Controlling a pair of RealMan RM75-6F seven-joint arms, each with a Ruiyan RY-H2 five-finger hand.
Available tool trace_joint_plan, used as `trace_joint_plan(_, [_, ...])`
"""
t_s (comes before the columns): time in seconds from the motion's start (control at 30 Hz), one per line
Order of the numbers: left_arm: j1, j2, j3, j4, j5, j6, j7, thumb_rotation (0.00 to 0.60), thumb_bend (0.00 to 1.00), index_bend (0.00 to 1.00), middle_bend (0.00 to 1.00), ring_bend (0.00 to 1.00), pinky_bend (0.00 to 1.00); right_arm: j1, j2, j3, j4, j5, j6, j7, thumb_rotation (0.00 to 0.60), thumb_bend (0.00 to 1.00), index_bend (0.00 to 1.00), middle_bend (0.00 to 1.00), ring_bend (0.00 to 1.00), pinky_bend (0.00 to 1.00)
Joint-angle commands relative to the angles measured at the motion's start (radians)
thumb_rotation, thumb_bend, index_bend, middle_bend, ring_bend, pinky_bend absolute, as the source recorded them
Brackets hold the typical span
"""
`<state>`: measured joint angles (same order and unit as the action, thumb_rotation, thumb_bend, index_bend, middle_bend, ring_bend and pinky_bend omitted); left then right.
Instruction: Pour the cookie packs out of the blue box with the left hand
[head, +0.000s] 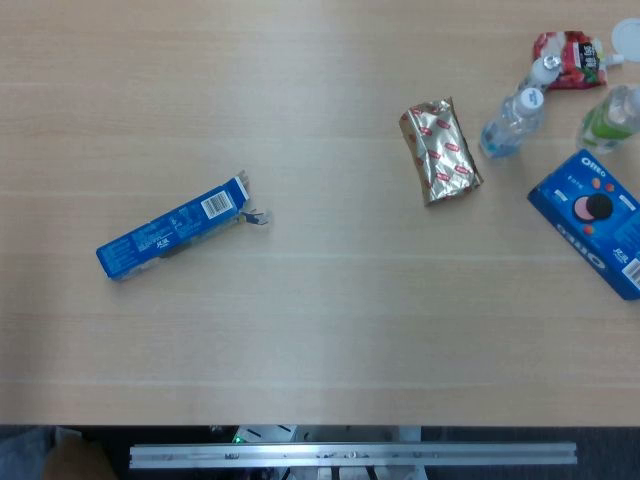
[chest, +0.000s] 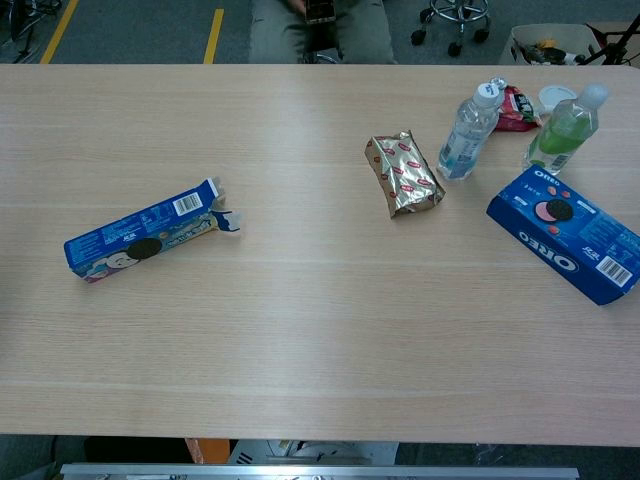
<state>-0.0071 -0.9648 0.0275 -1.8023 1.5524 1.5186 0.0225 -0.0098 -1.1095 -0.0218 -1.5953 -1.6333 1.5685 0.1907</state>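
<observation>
A: Lying on its side toward the left of the tabletop (head: 300, 330) is the blue box (head: 172, 231), long and narrow, its flaps open at the end that faces the middle of the table. In the chest view the same blue box (chest: 140, 236) shows a cookie printed on its upper face and a barcode near the open end.

B: And the fingers?

A: Neither hand appears in the head view or the chest view, so whether the fingers are apart, together or clamped on anything cannot be told. Nothing touches the box.

B: What lies on the right?

A: Near the middle, well apart from the blue box, a gold foil pack (head: 441, 152) with red labels lies flat. Just to its right stands a clear water bottle (head: 512, 124). Beyond that, a red pouch (head: 570, 58) with a white cap, a bottle of green drink (head: 610, 118), and a white lid (head: 625, 38) at the far corner. A large Oreo box (head: 592, 219) lies flat near the right edge.

B: Are any cookie packs outside the blue box?

A: At its open end only the flaps can be made out.
</observation>
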Motion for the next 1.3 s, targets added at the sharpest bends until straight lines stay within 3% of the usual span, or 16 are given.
trace_joint_plan(0.03, [0.000, 0.001, 0.001, 0.002, 0.001, -0.002, -0.003, 0.600, 0.25, 0.00, 0.00, 0.04, 0.00, 0.001, 0.001, -0.002, -0.004, -0.002, -0.002, -0.003, 0.600, 0.23, 0.19, 0.25, 0.16, 0.18])
trace_joint_plan(0.67, [-0.024, 0.012, 0.011, 0.011, 0.002, -0.059, -0.005, 0.600, 0.25, 0.00, 0.00, 0.04, 0.00, 0.017, -0.002, 0.009, -0.026, -0.009, -0.011, -0.027, 0.600, 0.23, 0.19, 0.25, 0.16, 0.18])
trace_joint_plan(0.87, [-0.070, 0.018, 0.014, 0.010, -0.001, -0.142, -0.017, 0.600, 0.25, 0.00, 0.00, 0.04, 0.00, 0.025, -0.005, 0.010, -0.032, -0.008, -0.022, -0.036, 0.600, 0.23, 0.19, 0.25, 0.16, 0.18])
trace_joint_plan(1.03, [-0.130, 0.041, 0.018, -0.035, -0.041, -0.268, -0.012, 0.600, 0.25, 0.00, 0.00, 0.04, 0.00, 0.029, -0.004, 0.009, -0.034, -0.010, -0.027, -0.042, 0.600, 0.23, 0.19, 0.25, 0.16, 0.18])
trace_joint_plan(1.3, [-0.210, 0.004, -0.001, -0.083, -0.123, -0.402, 0.049, 0.600, 0.23, 0.00, 0.00, 0.03, 0.00, 0.027, -0.003, 0.008, -0.026, -0.003, -0.026, -0.033, 0.600, 0.23, 0.19, 0.25, 0.16, 0.18])
